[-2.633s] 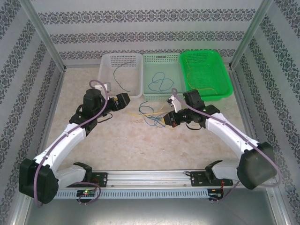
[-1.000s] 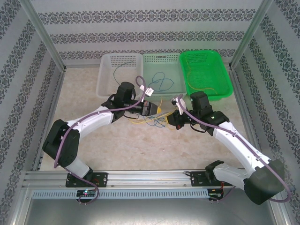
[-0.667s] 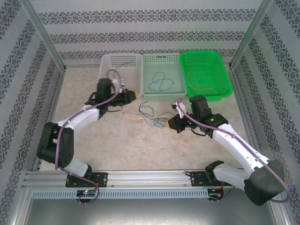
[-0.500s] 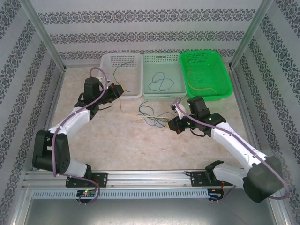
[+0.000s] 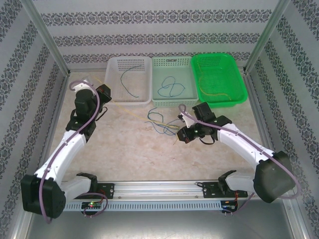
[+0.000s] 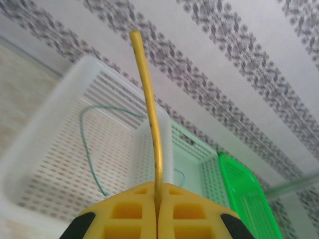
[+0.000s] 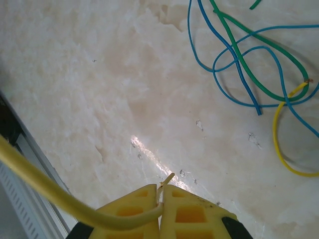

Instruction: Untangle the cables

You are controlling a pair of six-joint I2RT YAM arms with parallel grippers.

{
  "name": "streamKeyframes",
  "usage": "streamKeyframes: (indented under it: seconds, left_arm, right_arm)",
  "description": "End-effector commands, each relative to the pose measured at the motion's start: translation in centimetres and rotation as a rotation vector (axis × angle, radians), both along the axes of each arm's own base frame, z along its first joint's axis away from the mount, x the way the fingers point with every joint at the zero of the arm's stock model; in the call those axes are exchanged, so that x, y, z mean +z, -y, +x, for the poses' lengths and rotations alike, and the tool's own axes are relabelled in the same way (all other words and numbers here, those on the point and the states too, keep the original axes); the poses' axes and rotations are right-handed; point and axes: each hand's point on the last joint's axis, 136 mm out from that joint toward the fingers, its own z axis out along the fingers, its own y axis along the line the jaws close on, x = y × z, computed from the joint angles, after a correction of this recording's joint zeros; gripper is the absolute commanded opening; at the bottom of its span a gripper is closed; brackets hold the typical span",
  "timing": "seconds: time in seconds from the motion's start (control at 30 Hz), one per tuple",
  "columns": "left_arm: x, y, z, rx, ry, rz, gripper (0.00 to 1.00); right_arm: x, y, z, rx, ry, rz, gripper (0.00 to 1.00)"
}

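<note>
Left fingers (image 6: 149, 194) clenched on a yellow cable (image 6: 151, 109): the strand enters at the seam between the tips, and its free end stands up past them toward the white basket (image 6: 30, 164). Overhead, the left fingers (image 5: 103, 92) are at the far-left of the desk (image 5: 134, 154), just beside that basket's near-left corner

Right fingers (image 7: 169, 196) likewise clenched on yellow cable (image 7: 45, 189): a short stub pokes out ahead of the tips, and the long run sweeps off to the lower left of the wrist view. Overhead, the right fingers (image 5: 182, 134) are near the desk's middle

Judgement: one strand, held at both ends, long axis running from far-left to middle. The span is thin but can be traced overhead

Tangle (image 5: 162, 124): blue cable (image 7: 224, 59), green cable (image 7: 249, 67) and a yellow loop (image 7: 281, 144) cross one another on the desk. It lies between the two sets of fingers, much nearer the right ones and apart from their tips

Already sorted:
- dark green strand (image 5: 127, 79) in the white basket
- blue strand (image 5: 169, 88) in the pale green basket (image 5: 171, 59)
- yellow strand (image 5: 214, 92) in the bright green basket (image 5: 214, 55)

Judgement: yellow goes to the bright green basket at the far-right corner, so the right arm is the nearer carrier and the left end has the whole desk to cross
</note>
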Motion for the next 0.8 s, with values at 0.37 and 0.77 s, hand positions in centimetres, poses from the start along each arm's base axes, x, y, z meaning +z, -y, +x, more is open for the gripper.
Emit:
streamKeyframes:
  seconds: [0.37, 0.77]
  left_arm:
    - [1.0, -3.6, -3.0, 0.162, 0.046, 0.134, 0.0]
    - [0.3, -0.8, -1.2, 0.006, -0.018, 0.157, 1.0]
  right_arm:
    - [3.1, -2.3, 1.2, 0.035, -0.004, 0.064, 0.0]
    - [10.6, 5.1, 10.9, -0.405, 0.061, 0.279, 0.0]
